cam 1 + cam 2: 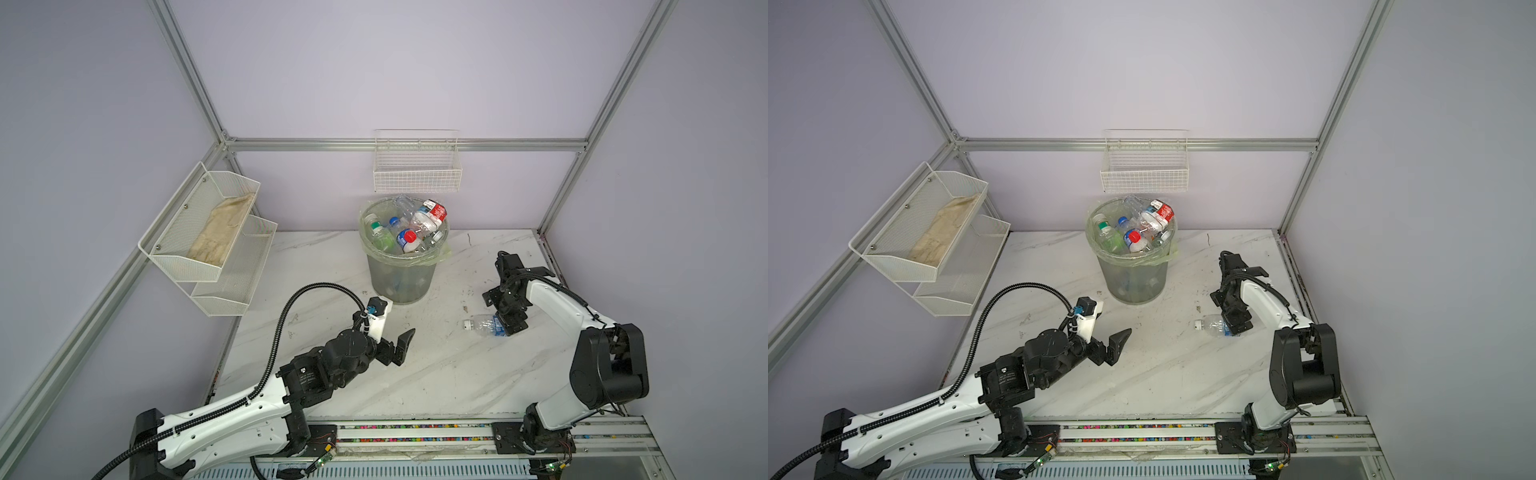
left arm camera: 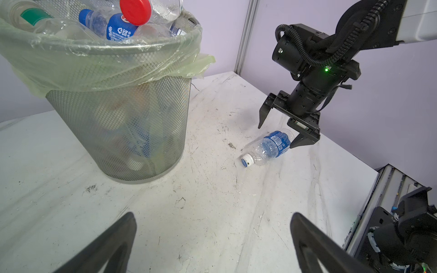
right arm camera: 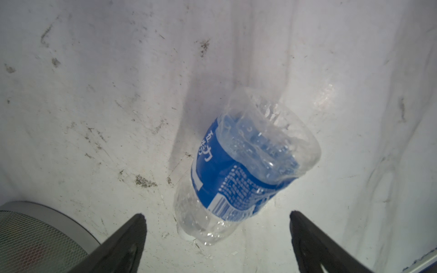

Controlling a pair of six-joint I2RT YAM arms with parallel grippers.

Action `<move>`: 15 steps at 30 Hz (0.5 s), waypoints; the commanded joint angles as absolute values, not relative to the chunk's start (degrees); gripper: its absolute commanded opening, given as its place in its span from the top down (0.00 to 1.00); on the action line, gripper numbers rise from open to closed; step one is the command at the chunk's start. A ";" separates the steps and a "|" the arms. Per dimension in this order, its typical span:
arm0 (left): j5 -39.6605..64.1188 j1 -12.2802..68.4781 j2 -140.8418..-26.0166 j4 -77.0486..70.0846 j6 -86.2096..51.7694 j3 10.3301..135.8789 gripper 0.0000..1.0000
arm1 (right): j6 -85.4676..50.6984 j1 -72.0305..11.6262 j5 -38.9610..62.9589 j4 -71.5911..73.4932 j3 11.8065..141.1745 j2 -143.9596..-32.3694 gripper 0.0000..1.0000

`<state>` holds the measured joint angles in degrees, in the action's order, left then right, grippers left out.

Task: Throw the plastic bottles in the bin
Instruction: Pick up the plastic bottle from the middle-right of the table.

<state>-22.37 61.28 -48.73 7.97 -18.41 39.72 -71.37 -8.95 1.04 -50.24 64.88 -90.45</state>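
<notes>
Right gripper (image 2: 276, 136) hangs, jaws apart, over the blue-labelled bottle (image 2: 272, 144), which lies on its side toward the right edge of the tabletop (image 1: 415, 374). I judge this the grasp step: next I'd lower, close, then lift it over the heaped bin (image 1: 401, 274) by the far edge.

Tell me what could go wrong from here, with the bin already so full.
1. The open right gripper hangs over the base end of the blue-labelled bottle, not its middle. The crumpled bottle may slip or pivot out when squeezed.
2. The bin is heaped to its rim. A bottle dropped there may roll off the piled bottles onto the table.
</notes>
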 commanded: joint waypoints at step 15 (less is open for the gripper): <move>-23.39 61.61 -49.09 6.59 -18.12 38.49 0.00 | -72.72 -6.94 3.11 -44.42 58.61 -94.91 0.05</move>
